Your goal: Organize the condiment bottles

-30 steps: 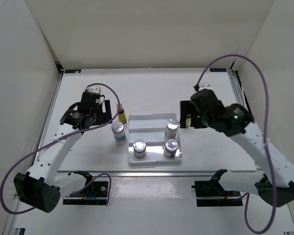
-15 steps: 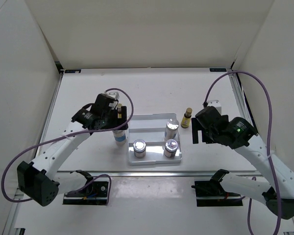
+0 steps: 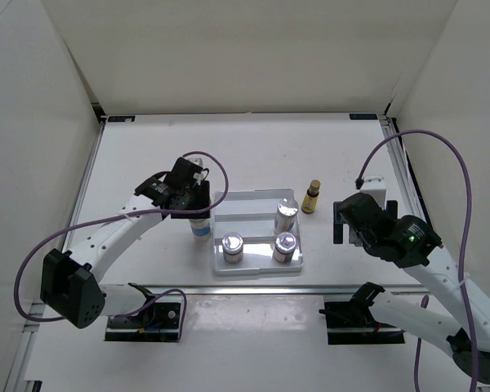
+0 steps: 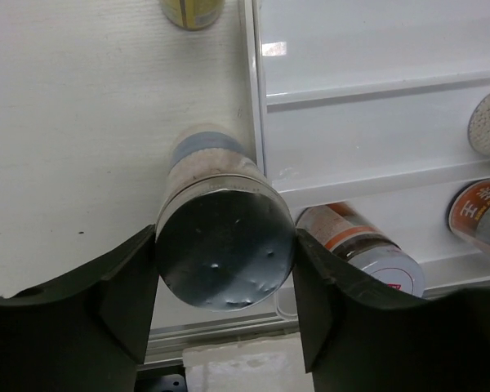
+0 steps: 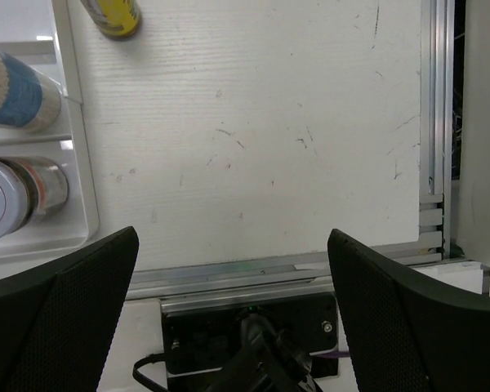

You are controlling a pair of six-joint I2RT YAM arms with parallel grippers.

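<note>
My left gripper (image 3: 194, 204) (image 4: 224, 238) is shut on the silver cap of a white blue-labelled bottle (image 3: 199, 225) (image 4: 220, 245), which stands on the table against the left wall of the white tray (image 3: 257, 198) (image 4: 376, 49). Three silver-capped white bottles stand in the tray (image 3: 287, 215) (image 3: 233, 245) (image 3: 285, 245). One brown yellow-labelled bottle (image 3: 313, 196) (image 5: 114, 16) stands right of the tray. Another brown bottle (image 4: 192, 10) is just behind the held bottle, hidden under the arm in the top view. My right gripper (image 3: 343, 222) (image 5: 233, 237) is open over bare table, right of the tray.
The aluminium rail (image 5: 229, 273) along the table's near edge lies under the right gripper. The table's right rail (image 3: 398, 163) and the white side walls close in the work area. The tray's back compartment (image 4: 367, 41) has nothing in it.
My left gripper moved right over the blue-labelled bottle and closed on its cap. My right arm drew back toward the near right, away from the brown bottle.
</note>
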